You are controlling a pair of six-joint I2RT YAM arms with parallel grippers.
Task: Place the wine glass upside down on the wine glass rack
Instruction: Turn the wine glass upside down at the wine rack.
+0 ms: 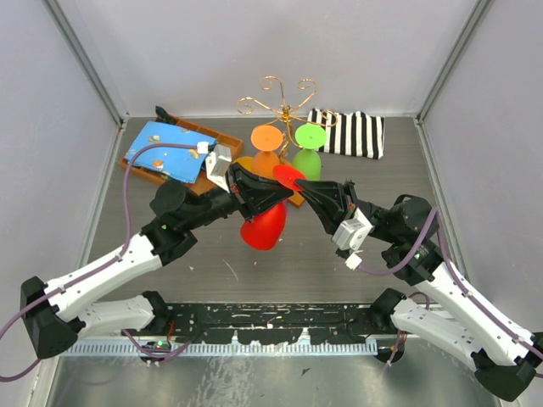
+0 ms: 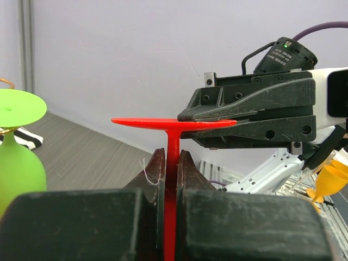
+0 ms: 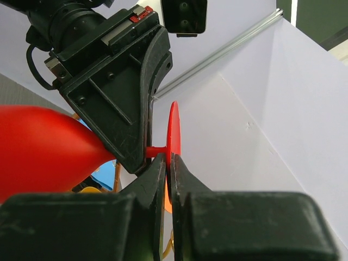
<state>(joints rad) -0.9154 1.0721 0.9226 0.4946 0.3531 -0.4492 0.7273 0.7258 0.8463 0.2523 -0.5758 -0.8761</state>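
Wine glass (image 1: 264, 227), red, held up just in front of the wine glass rack (image 1: 287, 110), thin stem squeezed tight in left gripper (image 2: 172, 168), round flat foot pinched by right gripper (image 3: 168, 166)

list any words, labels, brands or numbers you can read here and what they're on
No text can be read.
On the blue cloth: small orange and white marks, too small to read.
On the red tag in the right wrist view: nothing legible.
On the red wine glass and wine glass rack: no print visible.
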